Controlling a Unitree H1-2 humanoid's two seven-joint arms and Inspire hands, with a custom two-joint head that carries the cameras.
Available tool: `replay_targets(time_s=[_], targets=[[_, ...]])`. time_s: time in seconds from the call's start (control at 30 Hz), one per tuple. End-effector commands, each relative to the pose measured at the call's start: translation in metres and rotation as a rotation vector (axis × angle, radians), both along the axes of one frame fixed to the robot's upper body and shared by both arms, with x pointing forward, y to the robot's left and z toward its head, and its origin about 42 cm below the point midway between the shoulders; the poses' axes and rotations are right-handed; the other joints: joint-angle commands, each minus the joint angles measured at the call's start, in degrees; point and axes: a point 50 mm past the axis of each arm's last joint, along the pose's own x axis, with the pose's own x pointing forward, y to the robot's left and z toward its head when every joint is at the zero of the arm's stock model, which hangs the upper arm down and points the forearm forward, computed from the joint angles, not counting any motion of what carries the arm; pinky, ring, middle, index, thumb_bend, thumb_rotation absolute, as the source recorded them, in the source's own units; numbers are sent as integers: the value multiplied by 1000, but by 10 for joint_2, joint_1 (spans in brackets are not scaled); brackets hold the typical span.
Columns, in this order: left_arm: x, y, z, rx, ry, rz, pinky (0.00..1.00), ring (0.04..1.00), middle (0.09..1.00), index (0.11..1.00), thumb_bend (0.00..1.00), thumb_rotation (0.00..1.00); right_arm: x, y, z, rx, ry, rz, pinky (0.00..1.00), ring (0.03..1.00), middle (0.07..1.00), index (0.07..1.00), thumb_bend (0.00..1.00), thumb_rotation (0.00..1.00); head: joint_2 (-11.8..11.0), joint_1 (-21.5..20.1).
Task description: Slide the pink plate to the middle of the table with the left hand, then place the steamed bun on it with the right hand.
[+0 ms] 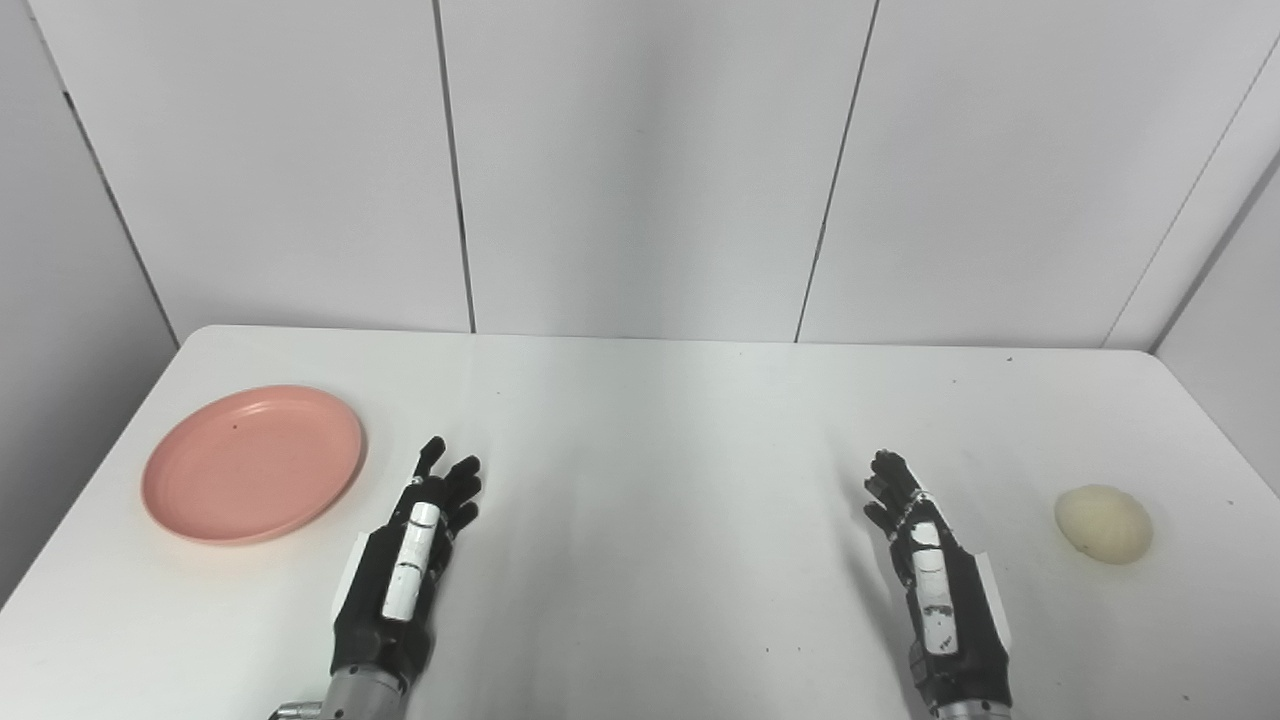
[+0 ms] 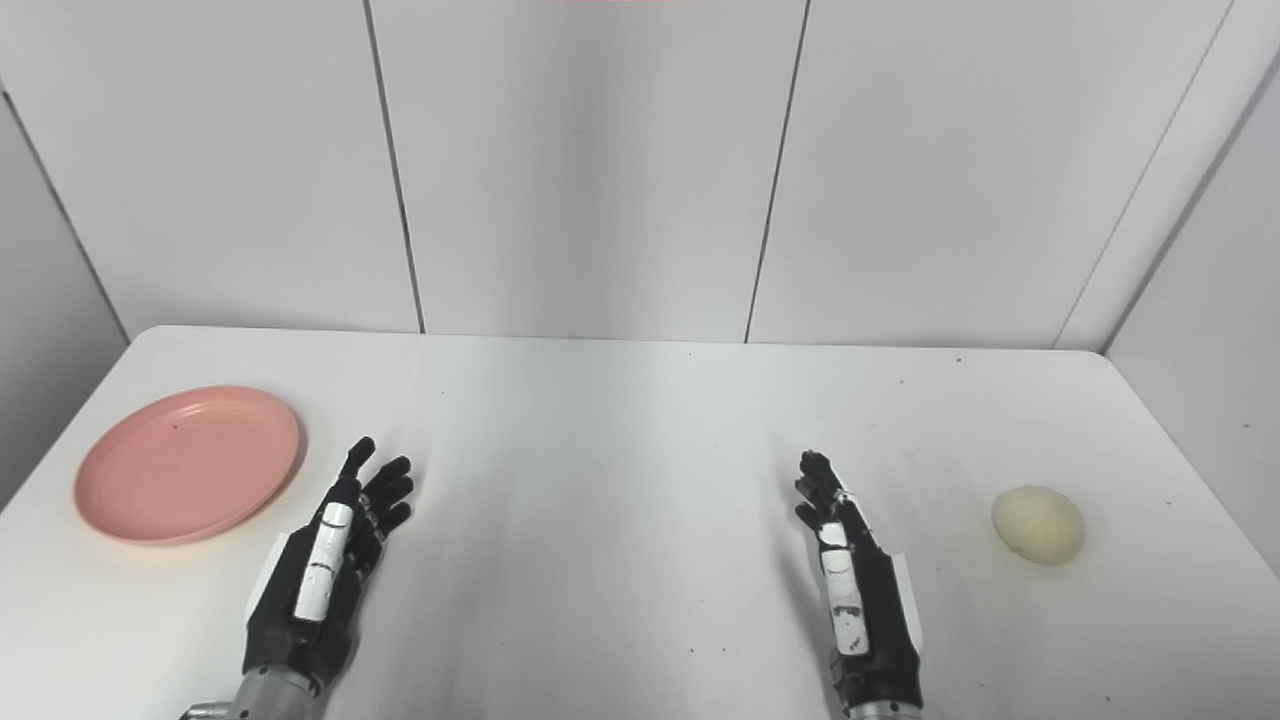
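The pink plate (image 1: 253, 462) lies flat and empty at the left side of the white table (image 1: 650, 440). The pale steamed bun (image 1: 1103, 523) sits on the table at the right side. My left hand (image 1: 405, 560) rests low over the table just right of the plate, apart from it, fingers stretched out and holding nothing. My right hand (image 1: 930, 575) is left of the bun with a clear gap, fingers extended and empty. Both hands also show in the right eye view, the left hand (image 2: 325, 560) and the right hand (image 2: 850, 580).
White wall panels (image 1: 640, 170) stand right behind the table's far edge. The table's left and right edges lie close to the plate and the bun. A wide stretch of bare tabletop lies between my two hands.
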Motion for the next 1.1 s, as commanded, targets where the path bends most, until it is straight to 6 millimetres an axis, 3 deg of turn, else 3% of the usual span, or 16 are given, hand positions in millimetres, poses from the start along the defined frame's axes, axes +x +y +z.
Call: replay_targets(time_s=[0.0, 0.47, 1.07], targets=[[4, -8, 8, -8, -48, -14, 937, 911, 895, 955, 768, 855, -6, -5, -16, 8, 16, 3, 931, 922, 917, 875, 785, 1000, -6, 15], [5, -33, -10, 5, -53, -34, 949, 924, 902, 961, 723, 863, -5, -32, -32, 5, 24, 15, 946, 924, 931, 894, 741, 1000, -60, 91], [4, -32, -16, 9, -70, -26, 947, 929, 902, 969, 697, 878, -7, -29, -34, -2, 34, 7, 937, 916, 920, 895, 723, 1000, -77, 105]])
